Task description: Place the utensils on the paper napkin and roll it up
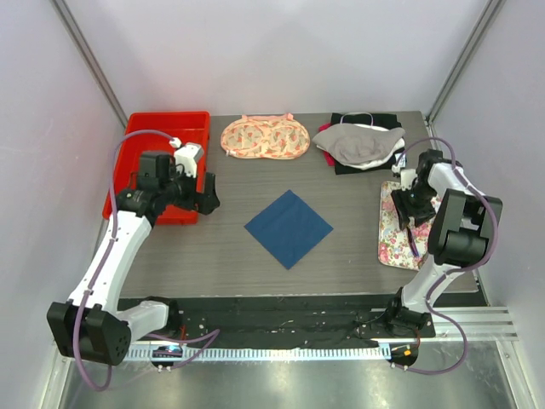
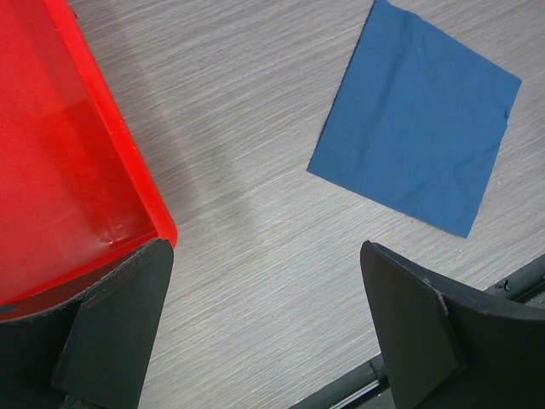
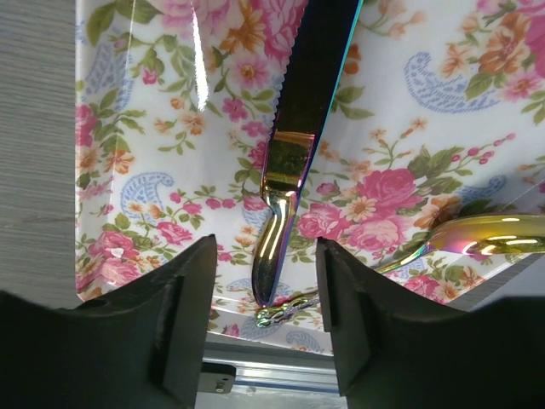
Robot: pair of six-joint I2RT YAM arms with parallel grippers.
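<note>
the right gripper (image 3: pixel 266 260) holds its jaws spread astride the knife (image 3: pixel 294 128), whose long axis runs from between them toward the top middle of the wrist frame, handle end nearest, gleaming gold to purple below a dark serrated blade. a second utensil (image 3: pixel 490 234) lies at lower right on the floral mat (image 3: pixel 128 128). the left gripper (image 2: pixel 264 290), also spread, hangs by the tray (image 2: pixel 60 153), left of the flat blue napkin (image 1: pixel 288 227) at centre frame.

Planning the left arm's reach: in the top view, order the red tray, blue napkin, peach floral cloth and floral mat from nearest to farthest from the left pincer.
1. Red tray: beside the left pincer, at the tray's near right corner.
2. Blue napkin, table centre, and peach floral cloth, at the back: too close to call.
3. Floral mat: far right.
</note>
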